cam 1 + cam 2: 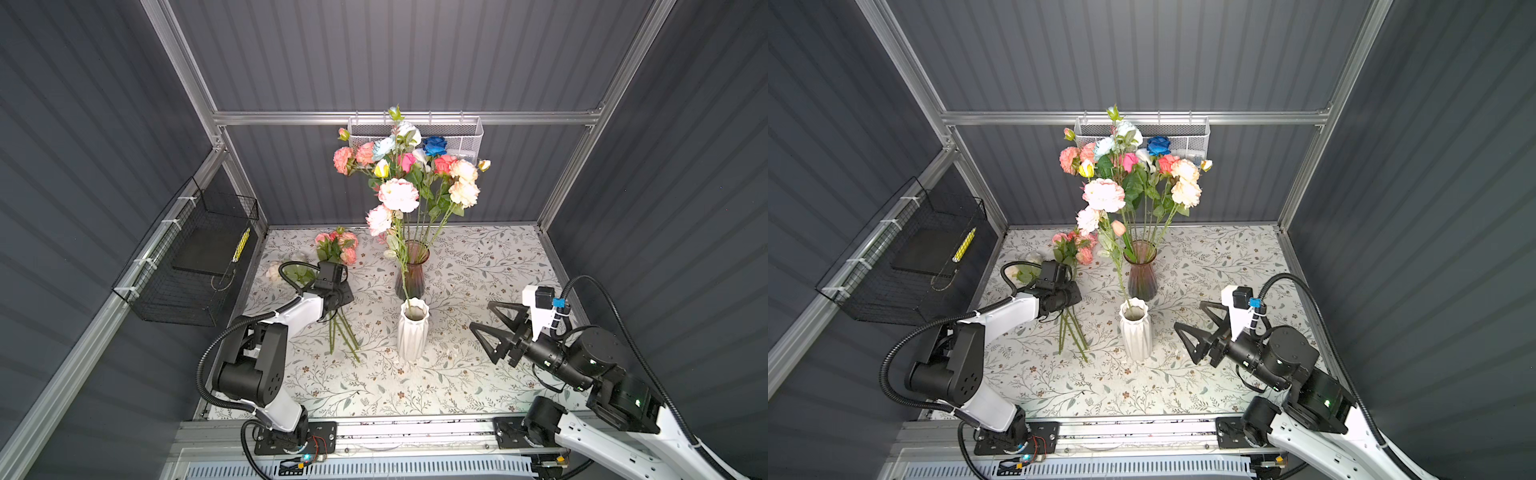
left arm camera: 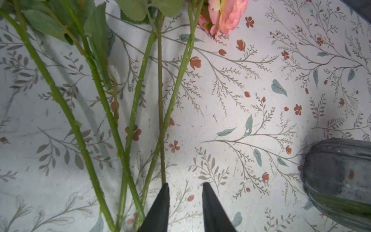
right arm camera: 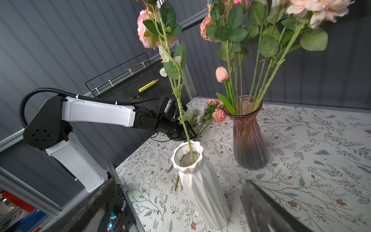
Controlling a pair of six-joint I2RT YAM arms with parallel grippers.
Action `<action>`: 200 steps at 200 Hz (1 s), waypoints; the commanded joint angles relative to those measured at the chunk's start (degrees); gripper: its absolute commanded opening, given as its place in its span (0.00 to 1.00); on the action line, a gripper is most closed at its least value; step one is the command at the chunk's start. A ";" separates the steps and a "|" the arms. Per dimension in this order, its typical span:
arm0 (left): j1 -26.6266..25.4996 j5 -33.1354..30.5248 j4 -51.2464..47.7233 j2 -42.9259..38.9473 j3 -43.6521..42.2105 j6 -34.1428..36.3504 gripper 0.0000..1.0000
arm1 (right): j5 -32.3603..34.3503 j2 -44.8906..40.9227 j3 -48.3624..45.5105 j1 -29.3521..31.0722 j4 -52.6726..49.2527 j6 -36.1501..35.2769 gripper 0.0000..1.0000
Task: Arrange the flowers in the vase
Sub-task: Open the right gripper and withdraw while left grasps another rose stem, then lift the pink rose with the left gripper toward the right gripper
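Note:
Several flowers (image 1: 338,247) lie on the patterned table at the left, their green stems (image 2: 130,120) fanned out and a pink bloom (image 2: 224,14) beside them. My left gripper (image 2: 185,184) points down at these stems (image 1: 343,336). Its jaws stand a narrow gap apart with only tablecloth between them, and one thin stem runs under a fingertip (image 2: 165,192). A white ribbed vase (image 1: 412,332) (image 3: 202,190) holds one tall pink-white flower (image 1: 379,219). Behind it a tinted glass vase (image 1: 411,274) (image 2: 341,180) carries a full bouquet (image 1: 415,174). My right gripper (image 1: 480,314) (image 3: 178,180) hovers open, right of the white vase.
A black wire basket (image 1: 195,266) with a yellow item (image 1: 241,245) hangs on the left wall. A white mesh basket (image 1: 457,133) hangs on the back wall behind the bouquet. A loose white bloom (image 1: 274,270) lies near the left wall. Aluminium rails edge the table.

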 commanded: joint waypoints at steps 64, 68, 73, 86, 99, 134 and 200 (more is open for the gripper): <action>0.19 -0.36 0.06 3.69 -2.14 -1.27 0.21 | 2.62 -1.98 -0.01 -0.21 -2.02 -1.02 0.99; 0.19 -0.21 0.37 3.87 -2.19 -1.34 0.20 | 2.67 -2.07 0.04 -0.21 -2.03 -1.02 0.99; 0.19 -0.03 0.61 4.13 -2.17 -1.48 0.20 | 2.65 -2.14 0.07 -0.21 -1.98 -1.02 0.99; 0.19 0.38 1.07 4.94 -1.97 -1.51 0.19 | 2.90 -2.25 0.16 -0.21 -2.22 -1.10 0.99; 0.19 0.71 1.37 5.72 -1.95 -1.31 0.14 | 3.02 -2.25 0.25 -0.21 -2.38 -1.10 0.99; 0.19 1.14 2.05 3.67 -2.96 -1.94 0.00 | 3.33 -2.17 0.61 -0.21 -2.57 -0.87 0.99; 0.19 3.16 -0.49 -21.37 -2.00 -1.77 0.00 | 4.23 -1.35 1.12 -0.21 -1.32 1.36 0.99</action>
